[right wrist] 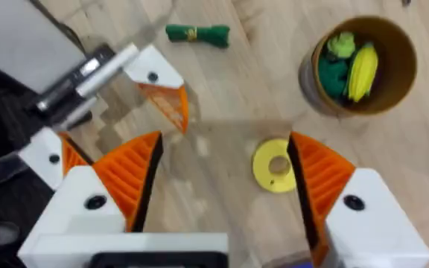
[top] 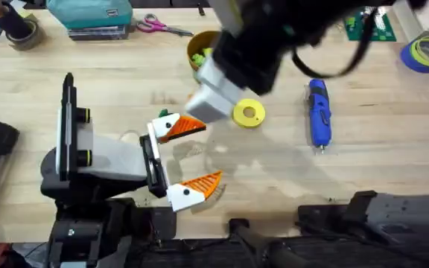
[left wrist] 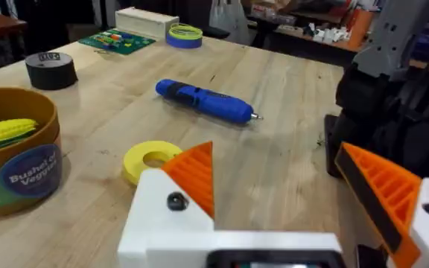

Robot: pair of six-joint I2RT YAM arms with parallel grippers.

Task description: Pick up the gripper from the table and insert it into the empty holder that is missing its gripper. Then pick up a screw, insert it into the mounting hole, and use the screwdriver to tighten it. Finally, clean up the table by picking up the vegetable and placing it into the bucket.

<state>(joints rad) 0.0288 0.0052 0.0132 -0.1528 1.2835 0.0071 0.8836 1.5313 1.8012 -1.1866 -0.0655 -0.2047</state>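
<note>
Vegetable (right wrist: 197, 34) on the table beyond the open right claw (right wrist: 222, 186), near the open left claw (top: 194, 156).

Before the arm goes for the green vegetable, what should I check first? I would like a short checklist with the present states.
1. Vegetable lies free on the table: ok.
2. Right gripper open: ok.
3. Bucket upright, mouth open: ok.
4. Left gripper away from the vegetable: not ok, one finger is close beside it.
5. Screwdriver set down, apart: ok.
6. Screw tight: cannot tell.
</note>
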